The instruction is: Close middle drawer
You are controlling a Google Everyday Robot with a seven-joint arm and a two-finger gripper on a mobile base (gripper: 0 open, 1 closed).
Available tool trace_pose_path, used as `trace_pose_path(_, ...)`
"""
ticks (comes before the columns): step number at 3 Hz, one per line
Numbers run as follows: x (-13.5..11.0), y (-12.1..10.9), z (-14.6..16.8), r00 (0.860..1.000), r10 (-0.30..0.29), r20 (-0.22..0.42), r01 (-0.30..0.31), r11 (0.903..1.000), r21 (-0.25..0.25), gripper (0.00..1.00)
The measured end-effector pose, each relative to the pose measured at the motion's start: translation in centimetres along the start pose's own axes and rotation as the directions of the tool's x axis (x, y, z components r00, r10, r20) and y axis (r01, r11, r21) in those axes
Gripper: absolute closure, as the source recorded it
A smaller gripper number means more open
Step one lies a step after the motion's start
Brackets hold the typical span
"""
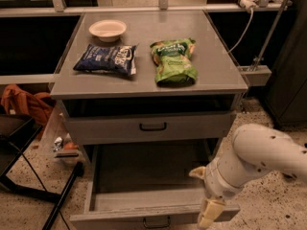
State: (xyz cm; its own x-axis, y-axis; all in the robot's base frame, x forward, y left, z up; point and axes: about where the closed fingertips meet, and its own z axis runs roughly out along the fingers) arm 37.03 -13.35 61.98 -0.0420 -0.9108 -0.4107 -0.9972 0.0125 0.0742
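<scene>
The middle drawer (144, 200) is a grey metal tray pulled far out of the cabinet. It is empty, and its flat front (120, 220) with a small black bar handle (157, 222) sits at the bottom edge of the view. My gripper (207, 206), on the white arm (259, 155), hangs low at the drawer's front right corner, right by the front panel. The top drawer (153, 127) above it is nearly shut, with a dark gap over its front.
On the cabinet top (216, 56) lie a white bowl (108, 30), a dark blue chip bag (106, 59) and a green chip bag (173, 61). An orange bag (24, 104) and a black stand (29, 186) sit on the floor at the left. A rail with cables runs behind.
</scene>
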Motion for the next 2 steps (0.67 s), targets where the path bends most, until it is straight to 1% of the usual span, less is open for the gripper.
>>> trace_pose_path(1, 2.1, 2.0, 5.5, 0.996, 0.051, 0.074, -0.045, 0.9956, -0.082, 0.42)
trace_pose_path(2, 3.6, 3.7, 10.4, 0.989, 0.086, 0.119, -0.071, 0.9897, -0.125, 0.64)
